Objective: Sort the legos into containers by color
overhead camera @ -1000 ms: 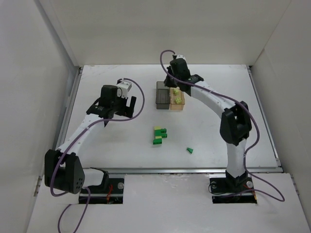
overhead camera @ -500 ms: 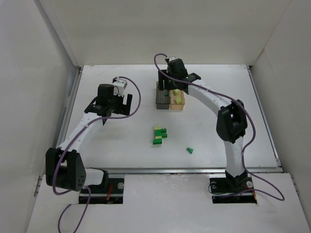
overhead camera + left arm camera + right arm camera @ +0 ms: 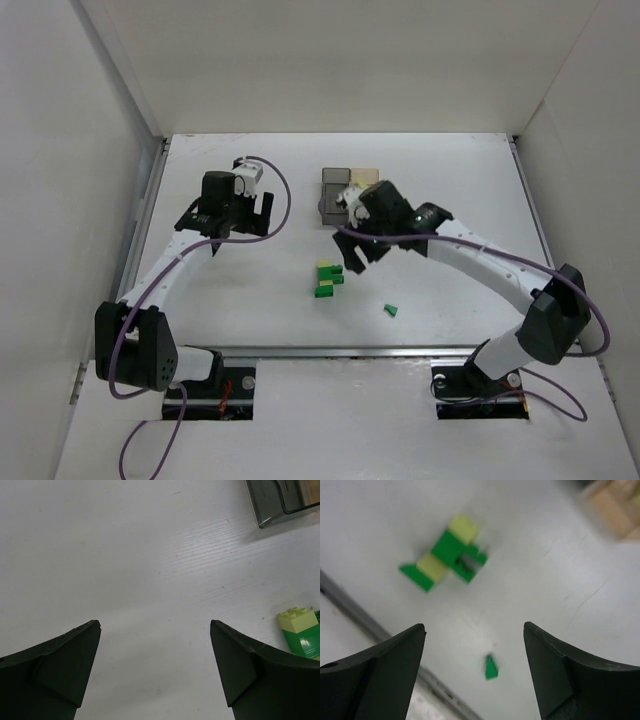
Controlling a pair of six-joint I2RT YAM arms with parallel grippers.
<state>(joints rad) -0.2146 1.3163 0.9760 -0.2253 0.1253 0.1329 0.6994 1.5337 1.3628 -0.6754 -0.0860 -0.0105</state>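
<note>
Right fingers (image 3: pixel 380 675) retreated, legos (image 3: pixel 447 555) ahead, untouched

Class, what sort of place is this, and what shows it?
Probably a robot lab test cell: left arm and right arm at a white table, plain walls boxing it in, toy bricks.

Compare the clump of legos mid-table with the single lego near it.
The clump is several bunched bricks, dark green and pale yellow-green; the single lego is one dark green piece. The clump is bigger and sits left of the single lego in the top view. Both lie on the table, outside the containers.
</note>
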